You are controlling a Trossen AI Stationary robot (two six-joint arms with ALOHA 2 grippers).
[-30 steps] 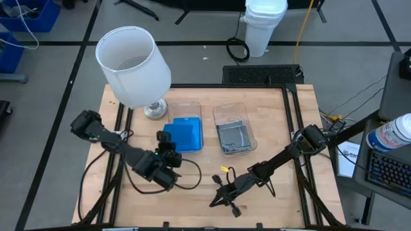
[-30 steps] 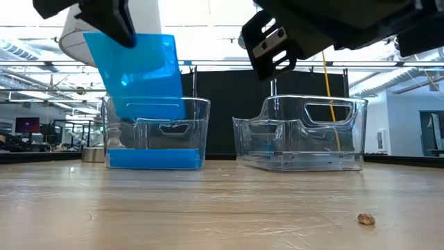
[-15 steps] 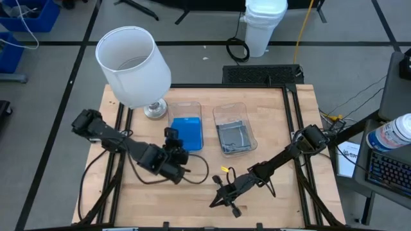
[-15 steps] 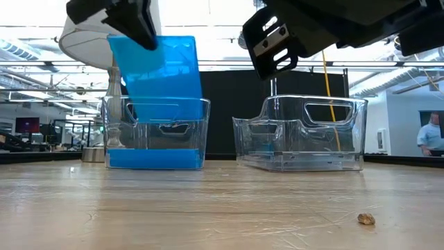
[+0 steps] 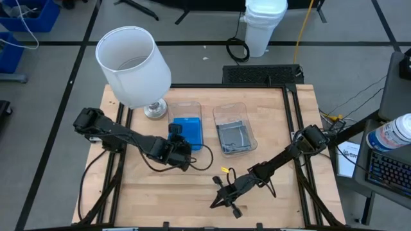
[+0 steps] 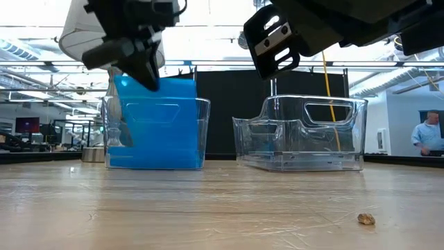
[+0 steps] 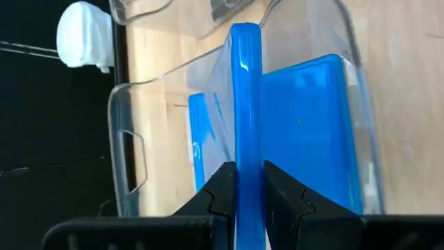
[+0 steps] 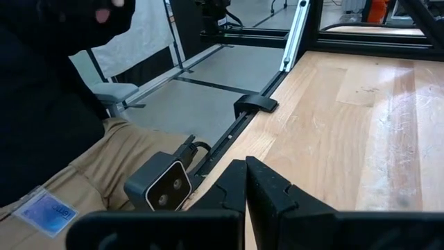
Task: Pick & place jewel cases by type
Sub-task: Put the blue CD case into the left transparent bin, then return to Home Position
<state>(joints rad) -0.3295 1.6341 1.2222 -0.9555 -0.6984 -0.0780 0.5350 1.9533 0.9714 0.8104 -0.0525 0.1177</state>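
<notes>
My left gripper (image 5: 174, 133) is shut on a bright blue jewel case (image 6: 157, 118) that stands on edge inside the left clear tub (image 6: 202, 135). More blue cases (image 5: 191, 133) lie flat in that tub. Dark grey cases (image 5: 235, 138) lie in the right clear tub (image 5: 218, 117). My right gripper (image 5: 223, 196) hovers shut over the table's near middle, touching nothing. My left gripper pinches the blue case's thin upper edge (image 7: 245, 149) between its two fingers (image 7: 220, 196), one on each flat face. The fingers come from above, slanting down from the near side. The case stands upright with its lower part inside the tub; whether it rests on the stack is hidden.
A white lamp (image 5: 132, 64) stands at the far left, right beside the left tub. A small brown crumb (image 6: 365, 219) lies on the near wood. A person (image 6: 424, 135) stands far off in the room. Bare wood lies between the tubs and the near edge.
My left gripper has moved toward the table's right and down, over the left tub. The blue case it holds stood tilted above the tub's rim and now stands upright, lowered into the tub. The right arm has kept still.
</notes>
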